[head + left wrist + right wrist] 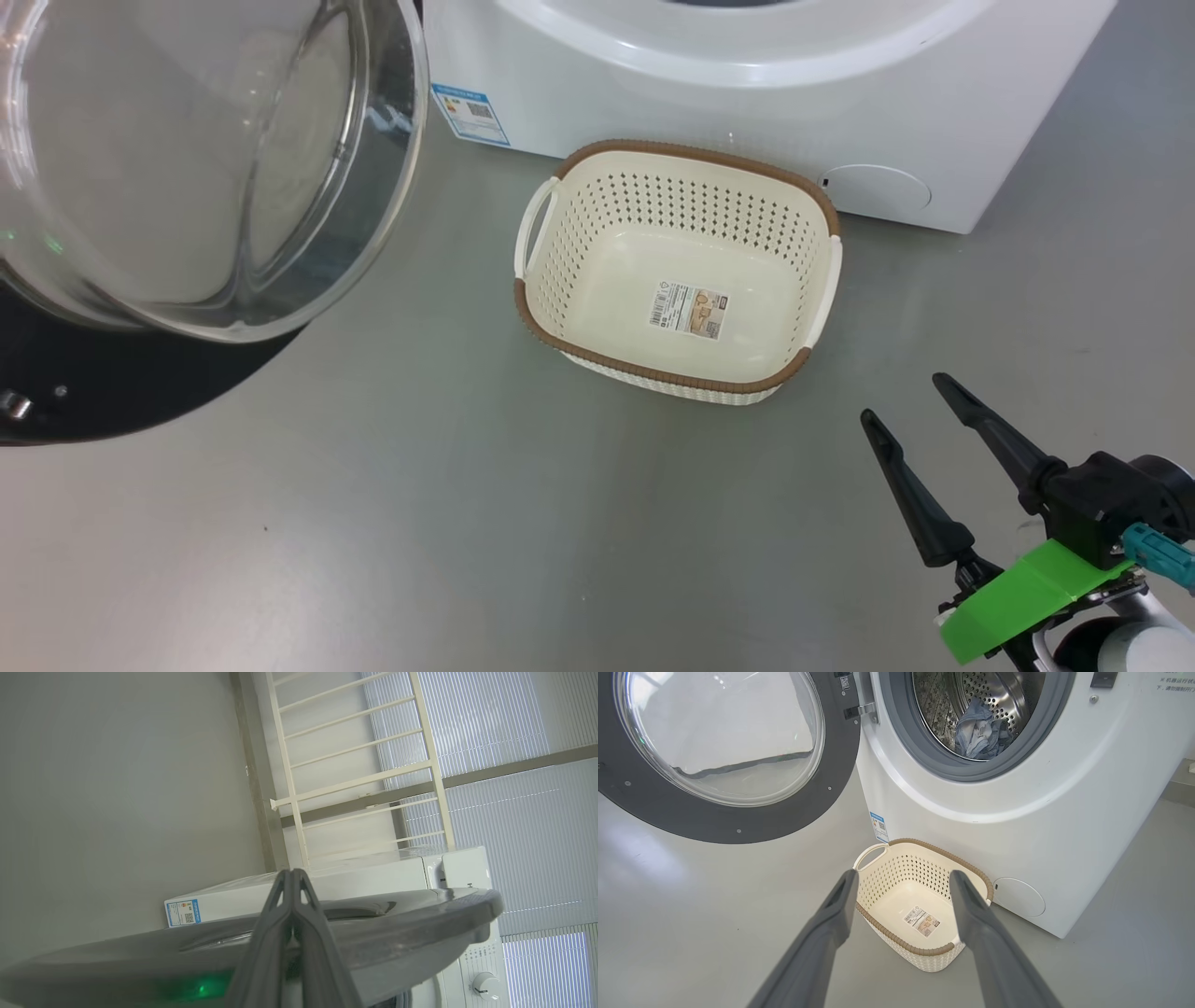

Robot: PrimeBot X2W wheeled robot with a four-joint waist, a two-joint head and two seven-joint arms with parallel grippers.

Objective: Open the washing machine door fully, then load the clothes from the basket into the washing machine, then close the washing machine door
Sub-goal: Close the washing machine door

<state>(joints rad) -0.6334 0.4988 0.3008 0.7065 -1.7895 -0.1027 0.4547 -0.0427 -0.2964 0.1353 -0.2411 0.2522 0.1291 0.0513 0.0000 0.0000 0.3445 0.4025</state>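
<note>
Washing machine door (714, 826) stands wide open beside drum; clothes (978, 732) inside drum, basket (691, 149) empty on floor

Door rigid, hinged, likely weighty; glass bulge slick, so push on black rim far from hinge

Left gripper (292, 873) pinched closed, empty, near rim; right gripper (904, 397) spread wide, empty

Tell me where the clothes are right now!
In the right wrist view, the clothes lie inside the drum of the washer, upper right, behind the grey seal and above the basket.
</note>
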